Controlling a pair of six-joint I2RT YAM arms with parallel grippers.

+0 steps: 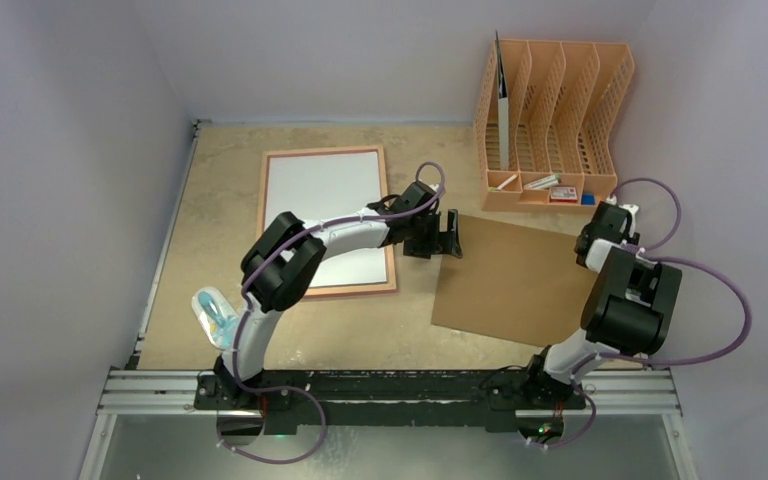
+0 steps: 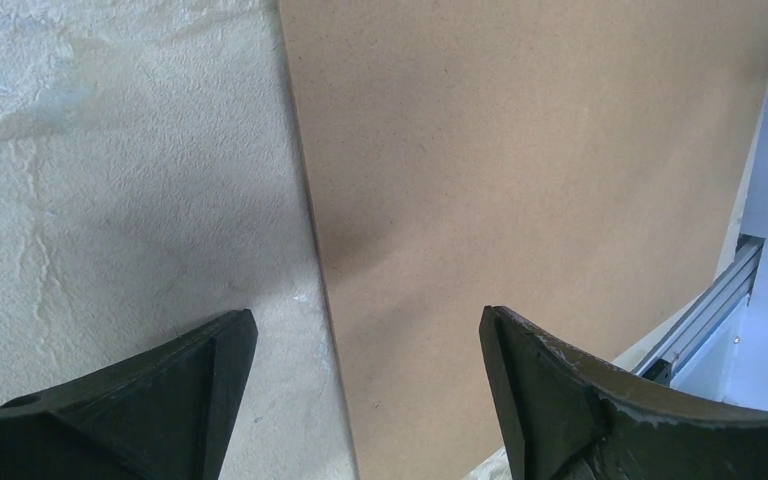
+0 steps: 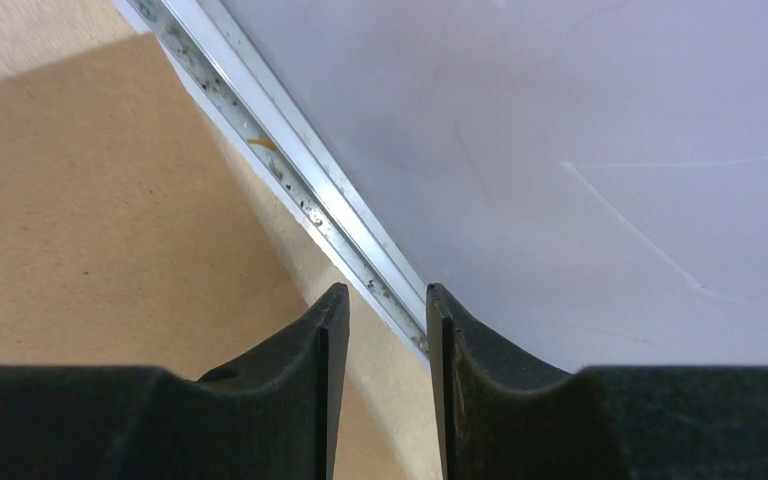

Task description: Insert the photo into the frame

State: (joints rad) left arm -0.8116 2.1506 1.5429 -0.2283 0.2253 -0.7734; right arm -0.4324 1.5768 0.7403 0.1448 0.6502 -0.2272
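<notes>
Left fingers [image 2: 160, 400] gape over the backing sheet [image 2: 520, 150]; only overhead shows the frame [image 1: 322, 152].

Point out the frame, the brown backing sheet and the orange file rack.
frame [image 1: 355, 290], top external view, near pink edge.
brown backing sheet [image 1: 515, 285], top external view, its middle.
orange file rack [image 1: 566, 100], top external view, a middle divider.

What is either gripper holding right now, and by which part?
Nothing. The left gripper is open over an edge of the brown board; the right gripper shows only an empty narrow gap.
</notes>
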